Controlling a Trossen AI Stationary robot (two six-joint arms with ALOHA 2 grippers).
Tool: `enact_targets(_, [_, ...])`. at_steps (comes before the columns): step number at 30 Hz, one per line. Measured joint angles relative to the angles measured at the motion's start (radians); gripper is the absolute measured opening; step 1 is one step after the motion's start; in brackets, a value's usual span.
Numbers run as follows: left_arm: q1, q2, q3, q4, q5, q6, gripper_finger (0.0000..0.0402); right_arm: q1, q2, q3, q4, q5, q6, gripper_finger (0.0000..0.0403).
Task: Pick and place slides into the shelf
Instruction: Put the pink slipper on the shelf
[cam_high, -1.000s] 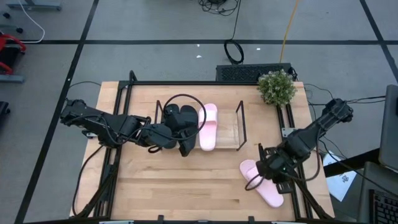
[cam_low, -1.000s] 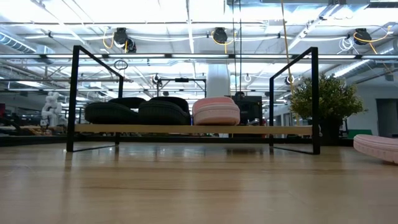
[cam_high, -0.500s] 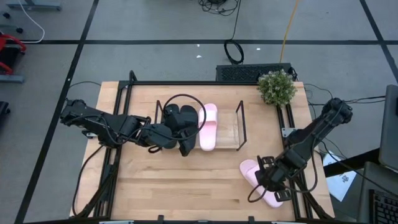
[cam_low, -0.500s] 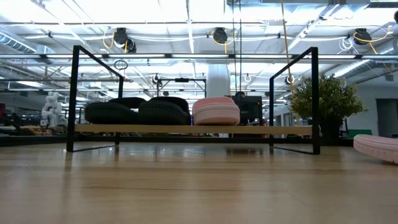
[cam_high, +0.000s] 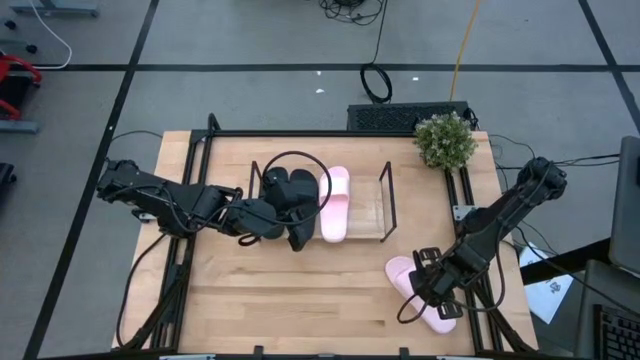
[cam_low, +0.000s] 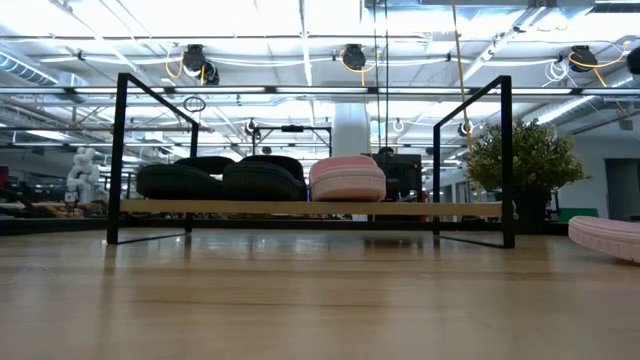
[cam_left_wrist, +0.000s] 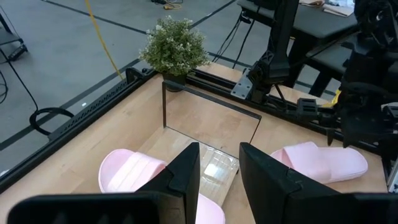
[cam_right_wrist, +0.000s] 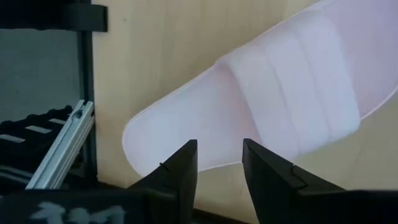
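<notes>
Two black slides (cam_high: 288, 188) (cam_low: 262, 180) and one pink slide (cam_high: 335, 205) (cam_low: 347, 178) lie side by side on the shelf (cam_high: 388, 200) (cam_low: 310, 208). The other pink slide (cam_high: 402, 270) (cam_right_wrist: 280, 93) (cam_low: 605, 237) lies sole-down on the table near its right near corner. My right gripper (cam_high: 430, 290) (cam_right_wrist: 219, 165) hovers part open over this slide, fingers pointing down near one end. My left gripper (cam_high: 295, 232) (cam_left_wrist: 217, 168) is part open high above the black slides, with nothing between its fingers.
A potted plant (cam_high: 445, 140) (cam_left_wrist: 174, 46) stands at the table's far right corner, behind the shelf. The shelf's right part (cam_high: 365, 210) holds bare board beside the pink slide. Black table frame rails (cam_high: 470, 210) run along the table's sides. Bare wood (cam_high: 300, 300) spreads near the front.
My right gripper has come down over the pink slide on the table. The slides and the left arm have stayed where they were.
</notes>
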Motion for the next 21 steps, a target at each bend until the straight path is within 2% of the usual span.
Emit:
enact_targets(6, [-0.001, 0.0, 0.0, 0.0, 0.0, 0.0, 0.0113, 0.0, 0.032, -0.004, 0.001, 0.046, -0.028, 0.0116])
enact_targets(17, [-0.011, 0.0, 0.0, 0.0, 0.0, -0.004, 0.0113, 0.0, 0.11, -0.004, 0.0, 0.054, -0.069, 0.0116])
enact_targets(21, [-0.011, 0.0, 0.0, 0.0, 0.0, -0.005, 0.0113, 0.0, 0.13, -0.004, -0.001, 0.096, -0.069, 0.0116])
